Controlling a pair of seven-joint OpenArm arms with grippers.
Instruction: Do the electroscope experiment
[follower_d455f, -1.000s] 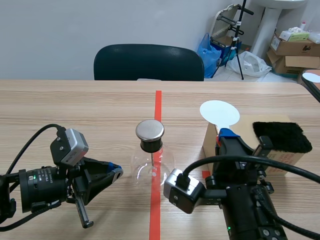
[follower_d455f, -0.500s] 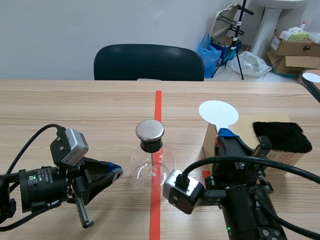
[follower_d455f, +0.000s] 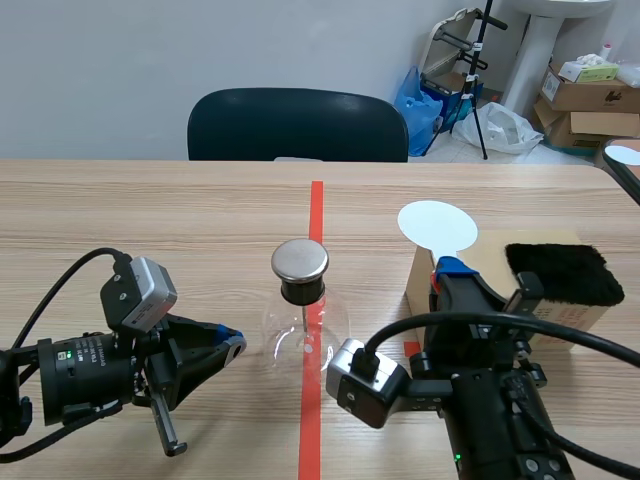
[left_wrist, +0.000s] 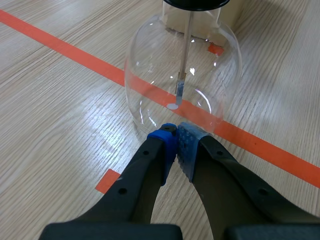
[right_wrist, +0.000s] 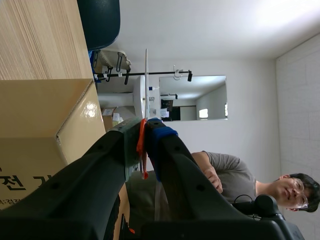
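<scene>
Right gripper (follower_d455f: 448, 272) grasps white disc paddle (follower_d455f: 438, 226), right of electroscope (follower_d455f: 303, 318). Left gripper (left_wrist: 176, 140) clenched empty at its near left. Likely next: carry paddle to metal cap (follower_d455f: 300, 260).

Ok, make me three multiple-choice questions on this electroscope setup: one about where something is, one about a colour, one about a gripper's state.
1. Where does the black fur pad lie?
A. on the chair
B. on top of the cardboard box
C. on the bare table

2. What colour is the disc held in the right gripper?
A. white
B. green
C. black

3. How do the fingers of the left gripper stand?
A. wide open
B. shut on a cloth
C. shut on nothing, tips right by the glass flask

Answers:
1 B, the fur pad rests along the box's top.
2 A, the round disc above the gripper is plain white.
3 C, the left wrist view shows the two pads meeting with nothing between them, right at the flask's base.
</scene>
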